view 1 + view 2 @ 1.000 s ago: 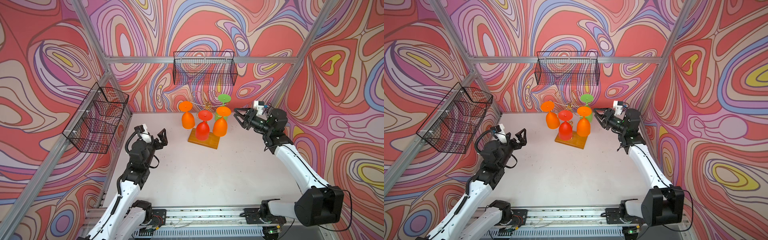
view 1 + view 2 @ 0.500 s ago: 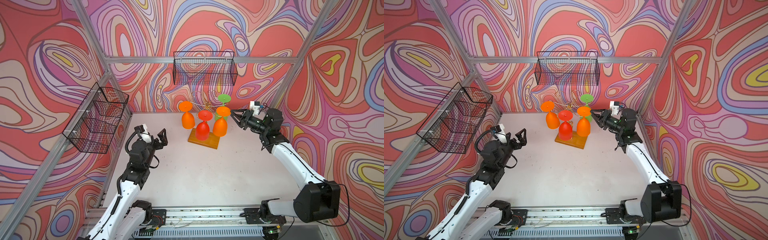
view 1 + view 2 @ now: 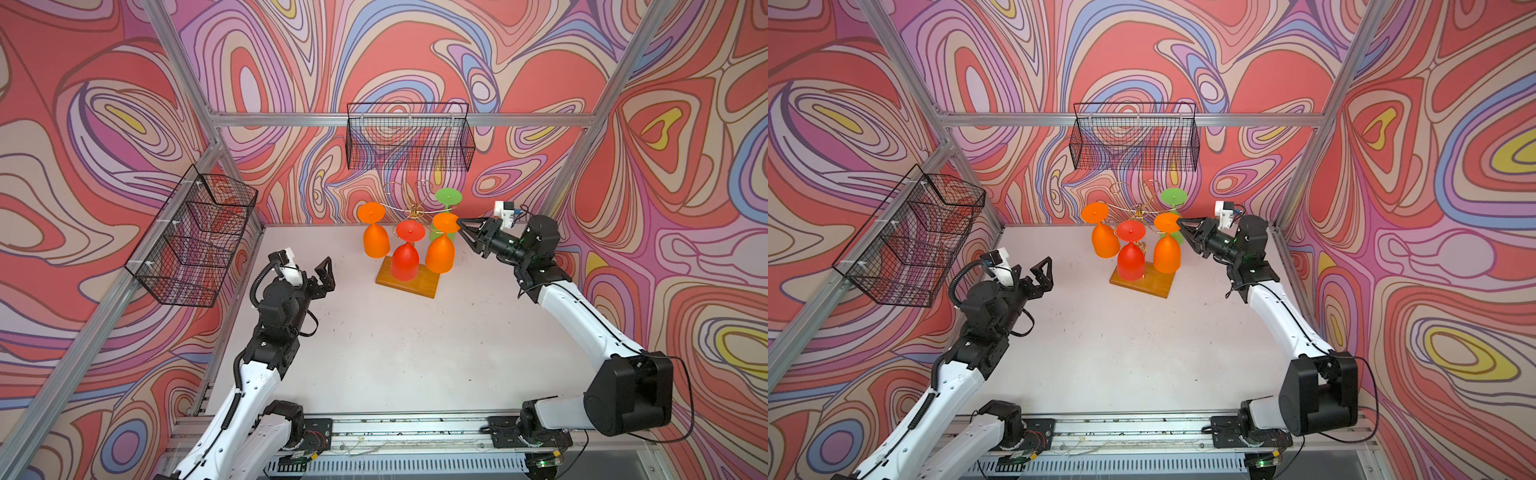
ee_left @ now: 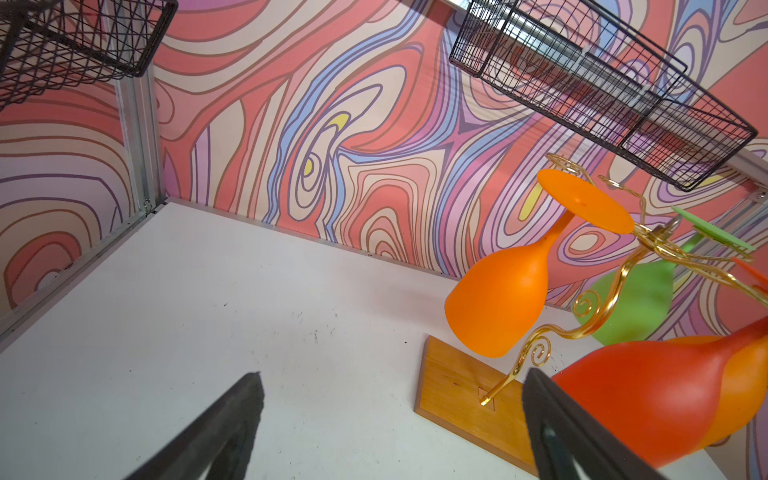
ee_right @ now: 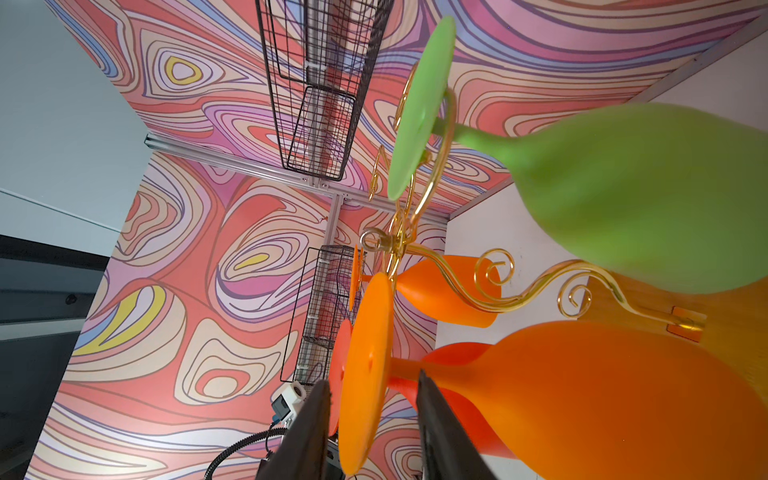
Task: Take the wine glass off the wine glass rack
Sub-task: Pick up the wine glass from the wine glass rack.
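We find task not done. Four glasses hang inverted on rack (image 3: 424, 284), upper centre of both top views. Orange glass (image 3: 440, 253) nearest right gripper (image 3: 461, 227) is on its arm. Right jaws part open, straddling its foot, gaps either side, no grip. Left gripper (image 3: 322, 273), left of centre: jaws wide, empty. We judge remaining: pinch foot, slide glass off arm.

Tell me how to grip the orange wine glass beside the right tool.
Pinch the foot disc across its flat faces, coming from the right: the orange wine glass hangs bowl-down on the wine glass rack, disc edge inside the right tool.
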